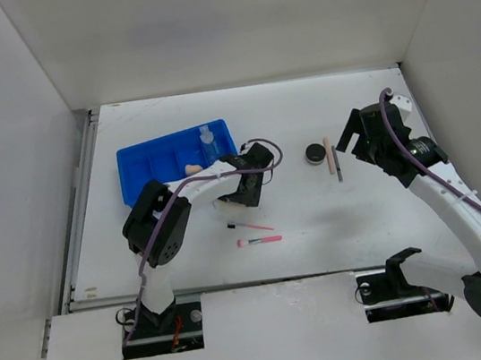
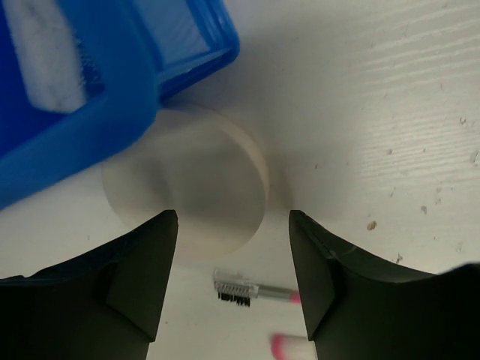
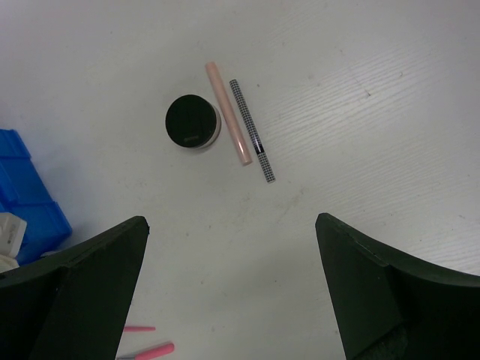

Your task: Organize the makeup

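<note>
Left hand (image 2: 231,215) straddled white round puff (image 2: 187,172) beside blue tray (image 2: 82,142); grip could not be told. Right hand (image 3: 231,220) released above bench (image 3: 375,112).

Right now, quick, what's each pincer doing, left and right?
Left pincer: open, over the white round puff, no grip visible.
Right pincer: wide open, holding nothing.

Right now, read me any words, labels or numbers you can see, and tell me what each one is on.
No text can be read in any view.
On the jar lid: a faint small mark, too blurred to read.
On the pencil: a checked pattern only, no letters legible.
On the tray and the bottle: no text visible.
</note>
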